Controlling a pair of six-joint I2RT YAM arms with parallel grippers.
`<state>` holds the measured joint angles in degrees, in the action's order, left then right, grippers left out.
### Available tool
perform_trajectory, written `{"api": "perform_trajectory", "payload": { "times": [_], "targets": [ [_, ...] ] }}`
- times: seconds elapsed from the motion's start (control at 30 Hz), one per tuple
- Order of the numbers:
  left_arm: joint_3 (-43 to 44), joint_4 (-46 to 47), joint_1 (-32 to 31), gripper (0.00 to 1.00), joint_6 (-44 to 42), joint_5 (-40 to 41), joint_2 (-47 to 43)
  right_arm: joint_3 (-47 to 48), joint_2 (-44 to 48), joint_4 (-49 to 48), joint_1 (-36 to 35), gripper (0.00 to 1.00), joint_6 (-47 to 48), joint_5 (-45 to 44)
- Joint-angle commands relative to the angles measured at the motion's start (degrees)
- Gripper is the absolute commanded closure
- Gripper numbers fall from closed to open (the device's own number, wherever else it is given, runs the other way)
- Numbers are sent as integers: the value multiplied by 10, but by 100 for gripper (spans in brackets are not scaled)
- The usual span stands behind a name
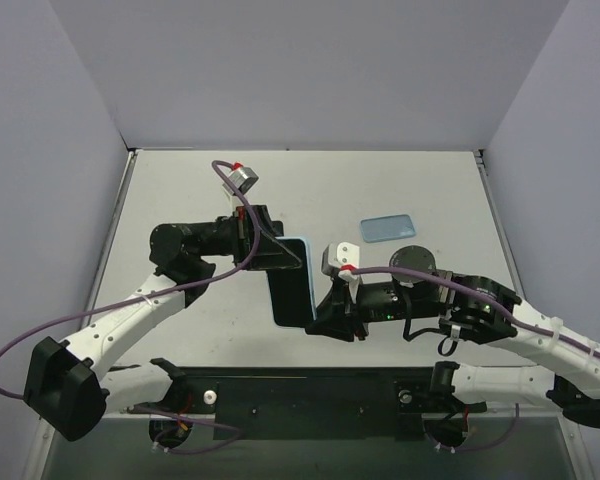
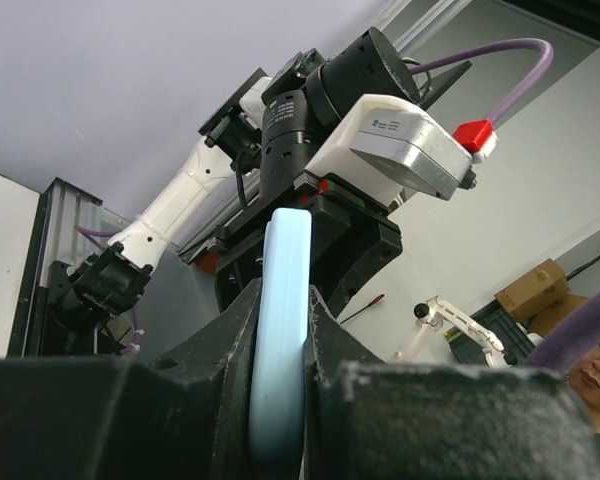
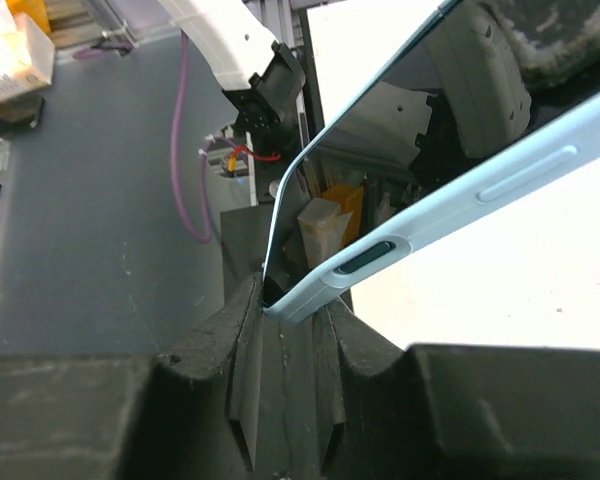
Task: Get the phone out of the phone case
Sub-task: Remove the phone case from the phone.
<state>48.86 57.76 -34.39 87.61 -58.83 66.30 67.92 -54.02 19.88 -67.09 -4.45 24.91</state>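
Altogether one phone [image 1: 292,288], two hands [image 1: 278,250] [image 1: 322,316].

Robotics lab, shown by purpose-built test cell. Left arm [image 1: 130,315] and right arm [image 1: 540,340] bolted to black rail [image 1: 310,400] at edge of grey table [image 1: 180,200], table boxed in by plain white panels [image 1: 310,70]. Purple cable [image 2: 500,45] routed along arm. Beyond cell, another small white arm [image 2: 460,322] seen, cardboard boxes [image 2: 535,290] stacked, person's face [image 2: 592,365] partly caught at frame edge.
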Motion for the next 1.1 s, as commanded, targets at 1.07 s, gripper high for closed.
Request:
{"api": "perform_trajectory", "payload": {
  "times": [1.07],
  "targets": [
    [-51, -198, -37, 100, -140, 313, -73, -197, 145, -119, -53, 86, -114, -425]
  ]
}}
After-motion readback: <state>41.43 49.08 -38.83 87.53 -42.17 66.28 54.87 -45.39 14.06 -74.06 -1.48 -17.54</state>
